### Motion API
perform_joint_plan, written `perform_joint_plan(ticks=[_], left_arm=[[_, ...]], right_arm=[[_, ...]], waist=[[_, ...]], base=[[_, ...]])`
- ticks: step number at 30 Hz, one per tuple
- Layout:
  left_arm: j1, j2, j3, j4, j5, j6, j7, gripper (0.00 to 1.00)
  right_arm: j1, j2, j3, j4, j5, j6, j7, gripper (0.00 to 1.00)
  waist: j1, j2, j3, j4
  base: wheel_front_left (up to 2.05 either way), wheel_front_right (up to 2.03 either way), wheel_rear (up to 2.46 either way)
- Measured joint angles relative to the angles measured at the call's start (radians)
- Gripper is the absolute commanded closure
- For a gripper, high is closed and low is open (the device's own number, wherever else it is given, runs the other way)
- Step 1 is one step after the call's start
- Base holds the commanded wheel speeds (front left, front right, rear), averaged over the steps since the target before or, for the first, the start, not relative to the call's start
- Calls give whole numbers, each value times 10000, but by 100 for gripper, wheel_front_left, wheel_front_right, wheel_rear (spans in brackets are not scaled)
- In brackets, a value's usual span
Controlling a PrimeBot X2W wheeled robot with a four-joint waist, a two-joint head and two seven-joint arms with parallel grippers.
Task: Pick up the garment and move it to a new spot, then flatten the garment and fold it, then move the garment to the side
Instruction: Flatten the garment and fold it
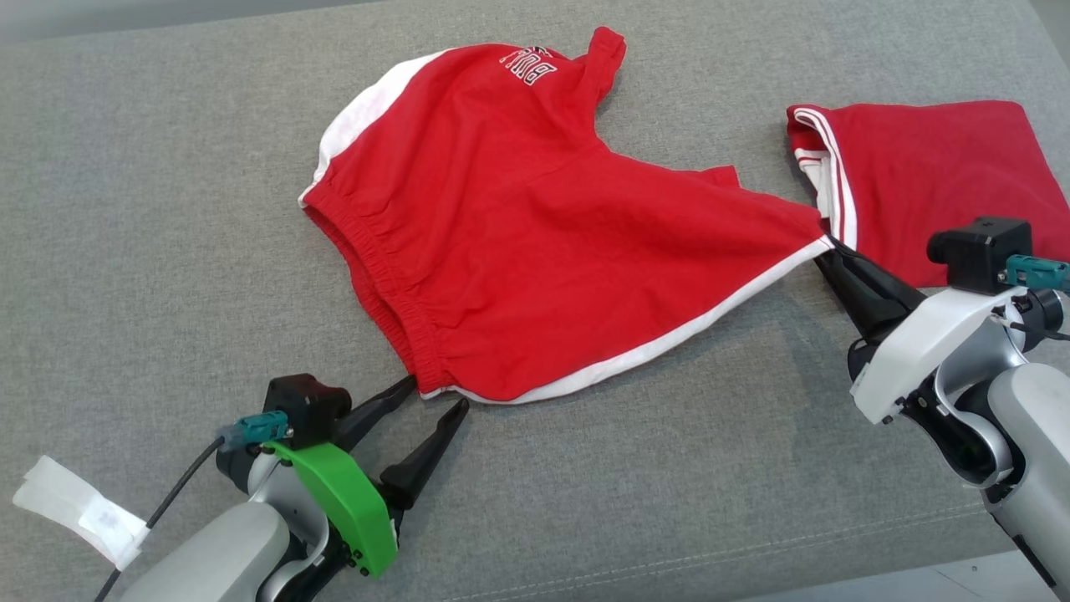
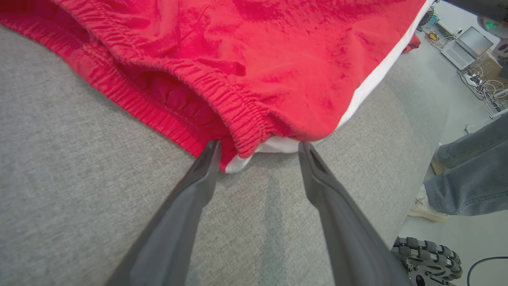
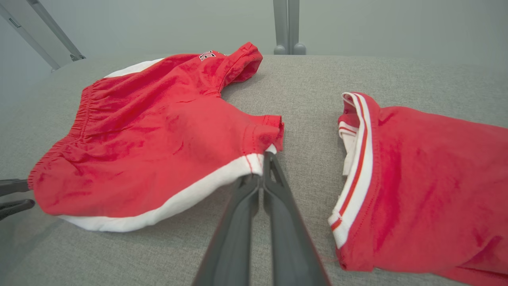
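Observation:
Red shorts (image 1: 535,242) with white side stripes and an elastic waistband lie spread on the grey surface. My right gripper (image 1: 827,247) is shut on the white-trimmed leg corner of the shorts (image 3: 158,135), stretching the cloth toward the right; its fingertips (image 3: 260,167) pinch the hem. My left gripper (image 1: 436,399) stands open at the waistband's near corner, its fingers (image 2: 210,159) on either side of the white-edged corner of the shorts (image 2: 254,79), touching or nearly touching it without clamping.
A second red garment (image 1: 928,184) with white striped trim lies folded at the right, close behind my right gripper. A white tag (image 1: 79,510) hangs by the left arm. A person's legs (image 2: 472,171) stand on the floor beyond the surface's edge.

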Motion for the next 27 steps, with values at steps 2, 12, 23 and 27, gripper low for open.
perform_joint_plan(ticks=[2,12,23,27], left_arm=[[-5,-2,-77,151,0,0,-35,0],[-263,-31,-217,602,0,0,-219,51],[-439,-222,-558,901,-2,0,-313,72],[-597,-238,-752,936,-33,0,-349,100]], right_arm=[[0,-17,-6,-27,0,-12,0,100],[4,-58,-40,-230,2,-86,98,100],[5,-65,-82,-355,65,-178,146,100],[11,-67,-111,-382,71,-190,144,100]], waist=[[0,0,11,-20],[0,0,79,-55],[0,0,154,-46],[0,0,158,-41]], base=[[0,0,0],[0,0,0],[0,0,0],[0,0,0]])
